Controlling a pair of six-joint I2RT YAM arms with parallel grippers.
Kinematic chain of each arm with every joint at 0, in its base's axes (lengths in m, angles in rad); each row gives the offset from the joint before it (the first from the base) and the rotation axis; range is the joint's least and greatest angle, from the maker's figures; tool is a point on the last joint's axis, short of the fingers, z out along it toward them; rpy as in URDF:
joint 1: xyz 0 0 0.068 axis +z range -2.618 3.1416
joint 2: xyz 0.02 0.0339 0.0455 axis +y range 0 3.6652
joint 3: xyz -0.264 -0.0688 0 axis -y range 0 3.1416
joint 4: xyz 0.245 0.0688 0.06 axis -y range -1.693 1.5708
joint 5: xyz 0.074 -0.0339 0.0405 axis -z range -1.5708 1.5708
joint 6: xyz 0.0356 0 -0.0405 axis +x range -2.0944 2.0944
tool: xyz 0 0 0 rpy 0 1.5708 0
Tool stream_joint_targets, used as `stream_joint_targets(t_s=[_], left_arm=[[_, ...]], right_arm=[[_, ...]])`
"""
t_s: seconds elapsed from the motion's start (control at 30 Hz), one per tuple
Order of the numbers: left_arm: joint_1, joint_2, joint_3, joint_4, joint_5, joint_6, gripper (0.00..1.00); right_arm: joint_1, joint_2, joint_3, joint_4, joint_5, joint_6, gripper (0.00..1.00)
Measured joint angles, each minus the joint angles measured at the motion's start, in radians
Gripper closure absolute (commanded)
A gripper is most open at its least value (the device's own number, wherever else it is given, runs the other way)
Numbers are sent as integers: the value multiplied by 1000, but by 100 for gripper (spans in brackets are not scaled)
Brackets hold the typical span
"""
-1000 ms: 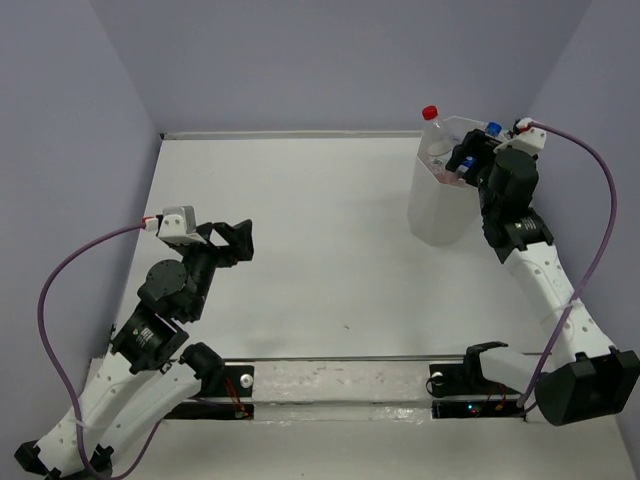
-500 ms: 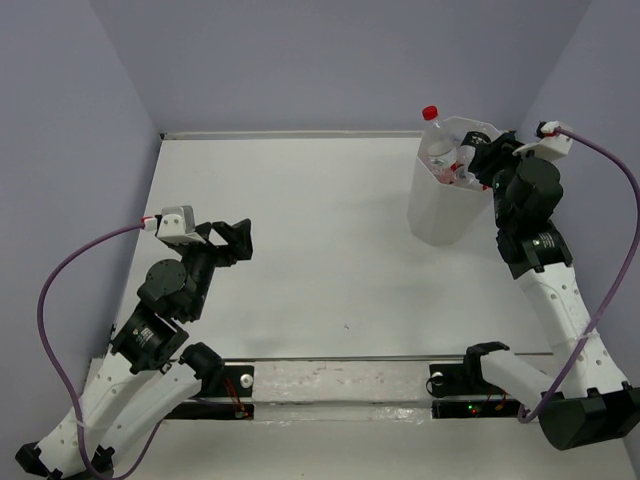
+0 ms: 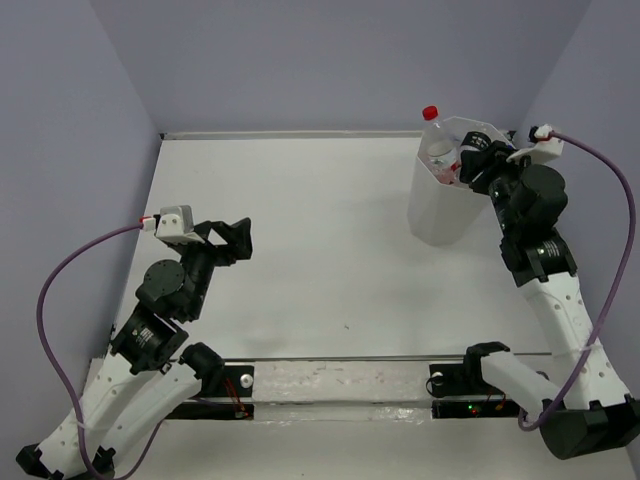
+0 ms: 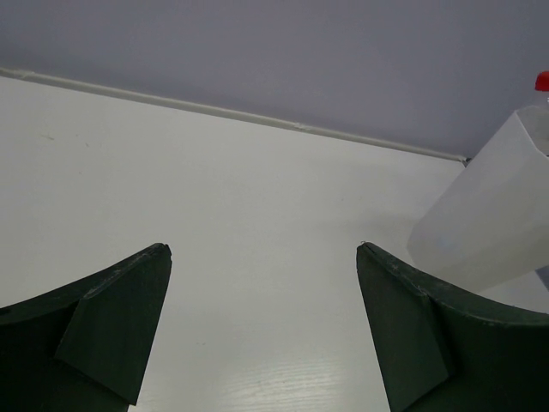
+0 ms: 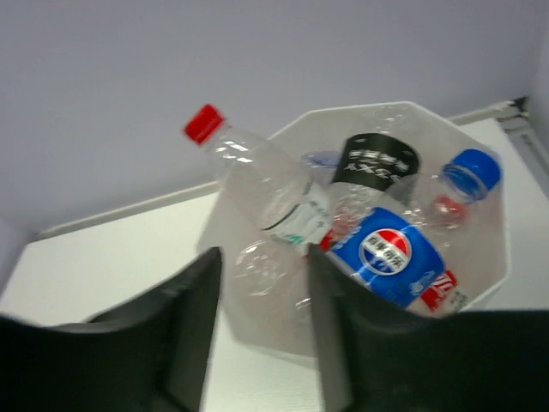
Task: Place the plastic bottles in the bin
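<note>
The plastic bottles [image 5: 390, 253] in view all lie jumbled inside the bin [image 3: 435, 215], so the job looks nearly finished. The right gripper [image 5: 264, 257], part-spread and empty near the rim, should back off without nudging the red-capped bottle [image 5: 257, 176] that leans over the edge. The left gripper [image 4: 262, 257] sits wide apart over the desk [image 3: 320, 230]. The bottles are clear, ribbed and slick; the bin is translucent and faceted.

The white bin [image 3: 432, 215] stands at the far right of the counter [image 3: 300, 220], close to the back wall. A red-capped bottle [image 3: 432, 133] pokes up above its left rim, and more clear plastic shows inside. The right claw [image 3: 471, 160] hangs over the bin's right rim. The left claw [image 3: 238, 240] hovers well apart, over the counter's near-left side, fingers spread.
</note>
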Motion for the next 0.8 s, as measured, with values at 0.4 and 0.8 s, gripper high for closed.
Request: stream_joint_targets(t_s=[0.4,0.8], left_arm=[[0,-43,140,92,144,-7,1],[0,-47,188,202,212,-21,1]], right_arm=[[0,-441,35,-19,-261,62,0],[0,-665,-44,-43,-274,64,0]])
